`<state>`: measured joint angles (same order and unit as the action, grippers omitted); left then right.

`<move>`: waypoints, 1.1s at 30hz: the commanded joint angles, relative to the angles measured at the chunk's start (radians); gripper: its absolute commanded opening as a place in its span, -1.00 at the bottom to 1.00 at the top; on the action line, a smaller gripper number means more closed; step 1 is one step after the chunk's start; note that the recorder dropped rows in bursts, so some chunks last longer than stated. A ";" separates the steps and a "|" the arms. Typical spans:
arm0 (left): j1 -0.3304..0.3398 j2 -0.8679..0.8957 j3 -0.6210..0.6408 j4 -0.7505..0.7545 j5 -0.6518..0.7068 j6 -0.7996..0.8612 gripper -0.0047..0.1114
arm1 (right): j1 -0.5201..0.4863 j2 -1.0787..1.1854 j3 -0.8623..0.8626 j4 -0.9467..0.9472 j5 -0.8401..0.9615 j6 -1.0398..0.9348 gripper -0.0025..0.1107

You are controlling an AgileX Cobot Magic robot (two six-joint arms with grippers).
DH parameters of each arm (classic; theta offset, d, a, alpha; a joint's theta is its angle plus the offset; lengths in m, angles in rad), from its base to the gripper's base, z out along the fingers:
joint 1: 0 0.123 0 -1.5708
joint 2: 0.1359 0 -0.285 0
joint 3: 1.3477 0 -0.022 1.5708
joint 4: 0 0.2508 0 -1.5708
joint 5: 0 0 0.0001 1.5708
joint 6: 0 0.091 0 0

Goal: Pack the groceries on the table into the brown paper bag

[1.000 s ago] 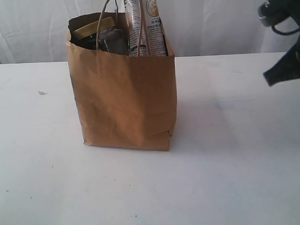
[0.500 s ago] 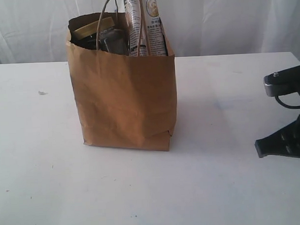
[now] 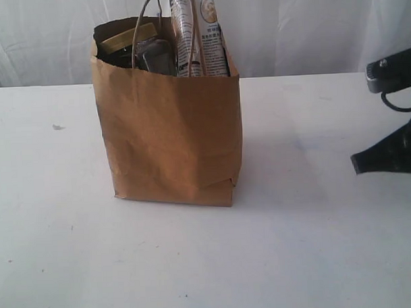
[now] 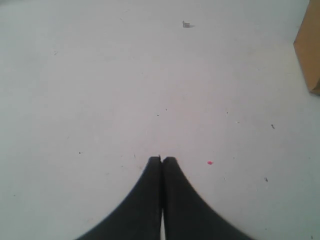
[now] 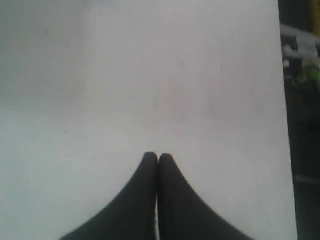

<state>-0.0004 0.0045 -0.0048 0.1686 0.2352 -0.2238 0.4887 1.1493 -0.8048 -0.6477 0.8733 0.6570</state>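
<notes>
The brown paper bag (image 3: pixel 169 128) stands upright on the white table (image 3: pixel 317 245). Out of its top stick the long noodle packet (image 3: pixel 198 34), the gold-lidded jar (image 3: pixel 120 41) and a dark jar (image 3: pixel 156 56). The other groceries are hidden. One corner of the bag (image 4: pixel 309 47) shows in the left wrist view. My left gripper (image 4: pixel 161 159) is shut and empty over bare table; it is out of the exterior view. My right gripper (image 5: pixel 158 156) is shut and empty too, seen at the right edge (image 3: pixel 358 163), well apart from the bag.
Small specks (image 4: pixel 187 24) and a pink crumb (image 4: pixel 209 162) lie on the table. A small mark (image 3: pixel 57 127) lies left of the bag. The table's edge (image 5: pixel 281 125) runs beside my right gripper, with dark clutter beyond it. White curtains hang behind.
The right arm dropped from high at the right edge to low over the table, then rose a little and drew further right. The bag and its contents have not moved.
</notes>
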 commanded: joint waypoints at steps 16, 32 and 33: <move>-0.005 -0.004 0.005 -0.004 -0.004 0.001 -0.92 | -0.373 -0.697 0.067 -0.652 -0.400 0.451 -0.95; -0.005 -0.004 0.005 -0.004 -0.004 0.001 -0.92 | -0.406 -0.838 0.097 -0.398 -0.584 0.451 -0.95; -0.005 -0.004 0.005 -0.004 -0.004 0.001 -0.92 | -0.406 -0.838 0.097 -0.398 -0.584 0.451 -0.95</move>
<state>-0.0004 0.0045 -0.0048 0.1686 0.2352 -0.2238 0.0904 0.3171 -0.7133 -1.0477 0.2984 1.1059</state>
